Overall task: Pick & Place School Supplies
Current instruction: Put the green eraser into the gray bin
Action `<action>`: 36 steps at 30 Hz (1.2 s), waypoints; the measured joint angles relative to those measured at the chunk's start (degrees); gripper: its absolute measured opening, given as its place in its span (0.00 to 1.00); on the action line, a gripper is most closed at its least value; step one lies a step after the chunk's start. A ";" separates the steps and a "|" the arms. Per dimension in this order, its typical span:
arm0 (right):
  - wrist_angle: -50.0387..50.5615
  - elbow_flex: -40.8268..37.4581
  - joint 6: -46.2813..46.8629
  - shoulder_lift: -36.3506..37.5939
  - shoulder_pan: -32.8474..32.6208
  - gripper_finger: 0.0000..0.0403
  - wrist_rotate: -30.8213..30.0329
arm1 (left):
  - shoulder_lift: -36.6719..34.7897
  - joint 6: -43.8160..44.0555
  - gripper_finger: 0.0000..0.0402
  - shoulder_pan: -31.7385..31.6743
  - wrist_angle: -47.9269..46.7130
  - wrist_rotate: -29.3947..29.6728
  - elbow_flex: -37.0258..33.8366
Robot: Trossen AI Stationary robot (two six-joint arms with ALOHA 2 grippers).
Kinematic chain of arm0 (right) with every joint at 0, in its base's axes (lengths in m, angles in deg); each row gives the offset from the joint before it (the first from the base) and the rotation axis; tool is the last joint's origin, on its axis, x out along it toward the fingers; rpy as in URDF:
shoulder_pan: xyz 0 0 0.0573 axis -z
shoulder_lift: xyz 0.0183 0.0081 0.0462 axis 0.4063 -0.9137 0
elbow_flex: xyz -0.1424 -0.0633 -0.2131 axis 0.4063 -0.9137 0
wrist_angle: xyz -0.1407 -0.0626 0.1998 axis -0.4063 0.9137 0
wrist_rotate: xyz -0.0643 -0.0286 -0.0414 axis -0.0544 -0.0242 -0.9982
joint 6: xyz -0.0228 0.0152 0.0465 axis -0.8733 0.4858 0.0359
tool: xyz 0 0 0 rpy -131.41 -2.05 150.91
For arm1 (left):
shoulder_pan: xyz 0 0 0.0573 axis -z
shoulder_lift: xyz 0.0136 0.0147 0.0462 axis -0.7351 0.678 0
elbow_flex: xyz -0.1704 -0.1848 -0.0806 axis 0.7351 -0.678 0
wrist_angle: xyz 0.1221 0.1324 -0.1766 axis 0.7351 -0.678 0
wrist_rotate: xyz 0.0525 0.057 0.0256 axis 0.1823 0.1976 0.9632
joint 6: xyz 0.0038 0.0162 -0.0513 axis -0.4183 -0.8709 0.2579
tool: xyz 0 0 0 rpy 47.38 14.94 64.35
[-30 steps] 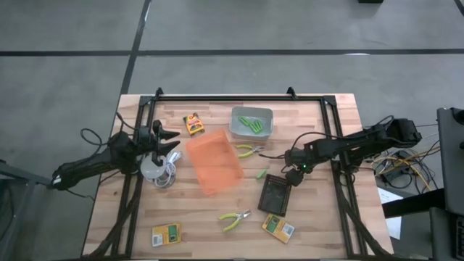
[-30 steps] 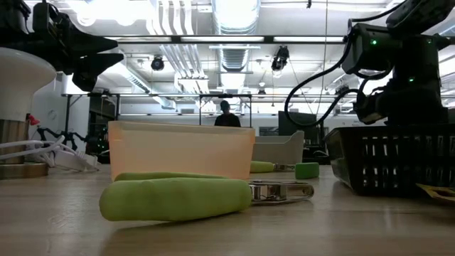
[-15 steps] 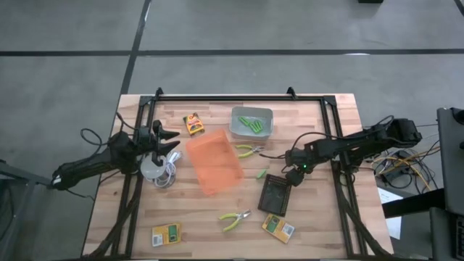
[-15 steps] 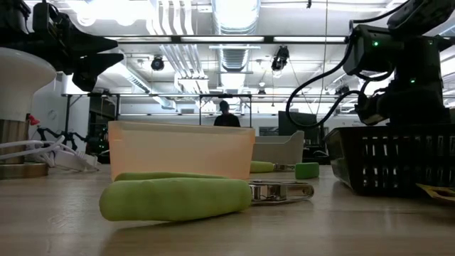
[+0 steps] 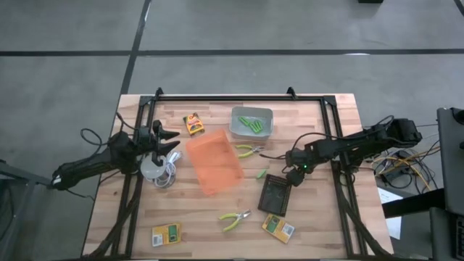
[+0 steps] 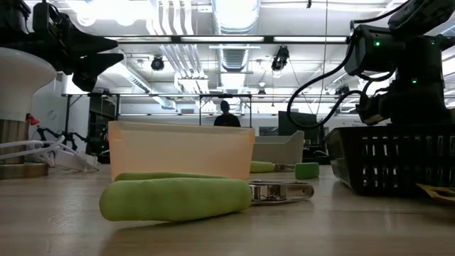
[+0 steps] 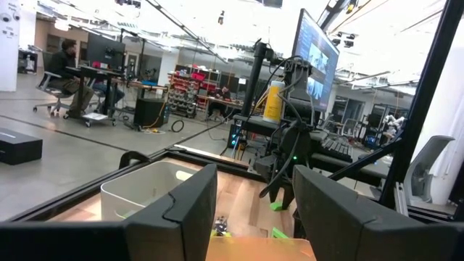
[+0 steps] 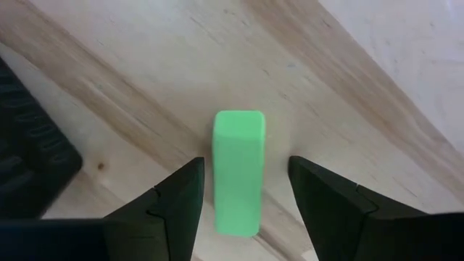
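Now the right claw, spread, straddles a lime-green marker mid-bench; next, pinch and lift.

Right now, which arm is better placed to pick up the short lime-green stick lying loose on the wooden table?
Right. The right gripper hangs open astride the lime-green stick; the left gripper waits by the white round thing.
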 joint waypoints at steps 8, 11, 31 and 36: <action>2.47 -0.02 -1.58 0.00 0.00 0.50 -1.96 | 0.00 0.00 0.47 0.00 0.00 0.01 0.01; 3.31 -0.04 -2.12 0.00 0.02 0.50 -2.52 | -0.01 0.00 0.47 0.00 -0.02 0.01 0.02; 5.37 1.44 -2.94 -0.95 0.06 0.50 -4.15 | 0.00 0.00 0.47 0.02 0.00 0.02 0.02; 5.05 1.65 -2.96 -2.28 0.04 0.50 -3.48 | -0.01 -0.01 0.47 0.01 -0.02 0.01 0.02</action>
